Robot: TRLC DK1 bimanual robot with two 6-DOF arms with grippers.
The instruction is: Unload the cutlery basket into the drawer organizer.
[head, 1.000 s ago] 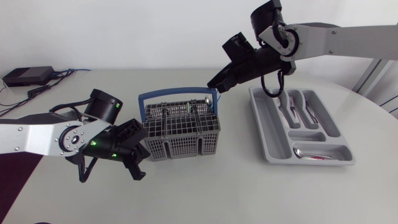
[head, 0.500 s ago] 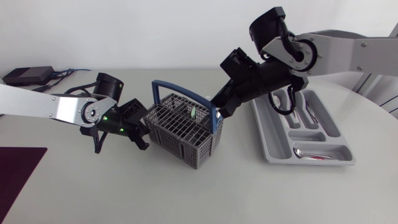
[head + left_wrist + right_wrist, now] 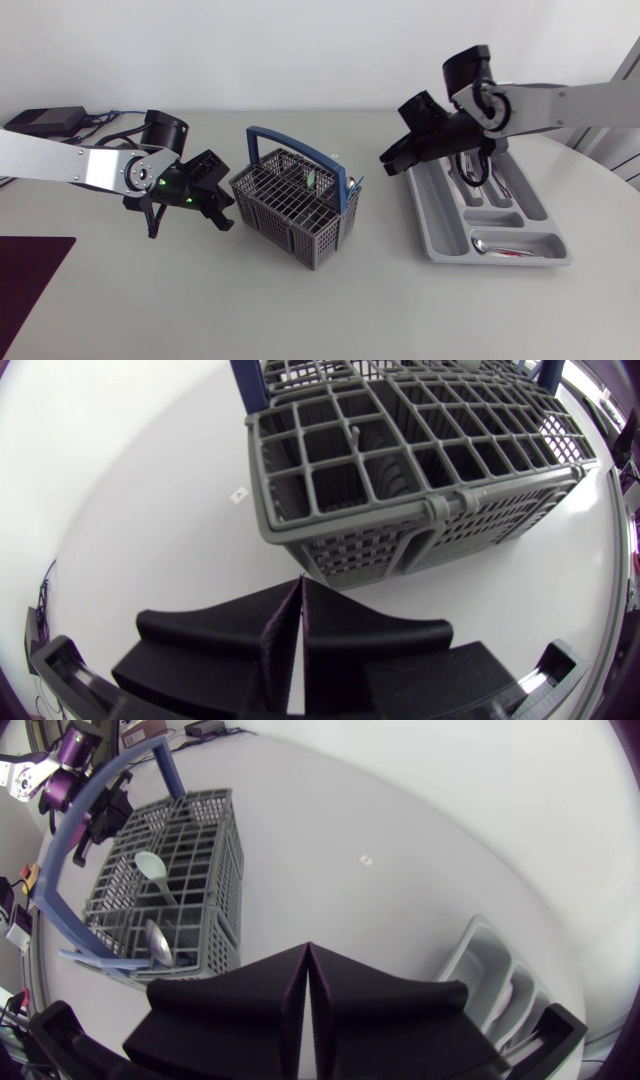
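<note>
The white counter (image 3: 300, 310) carries the grey cutlery basket (image 3: 290, 205), which stands upright near its middle and turned askew: its long axis, and the blue handle (image 3: 262, 133) arched along it, run from far-left to near-right in the head view. The left arm (image 3: 70, 165) comes in on the basket's left and the right arm (image 3: 560, 100) on its right, and the right arm hides the far end of the drawer organizer (image 3: 432, 200). That grey tray lies to the right of the basket, well apart, its long axis running far to near. It holds cutlery (image 3: 470, 178) in its long slots – too small to sort – and a spoon (image 3: 492, 244) in the cross slot at the near end. The left gripper (image 3: 301, 585) sits just beside the basket's left corner with its fingers pressed together on nothing; contact cannot be told. The right gripper (image 3: 308, 952) hangs between basket and organizer – likewise closed and empty. In the right wrist view two spoons, one pale (image 3: 152, 868) and one shiny (image 3: 158, 942), stand bowl-up in the basket, with their handles lost in the grid.
</note>
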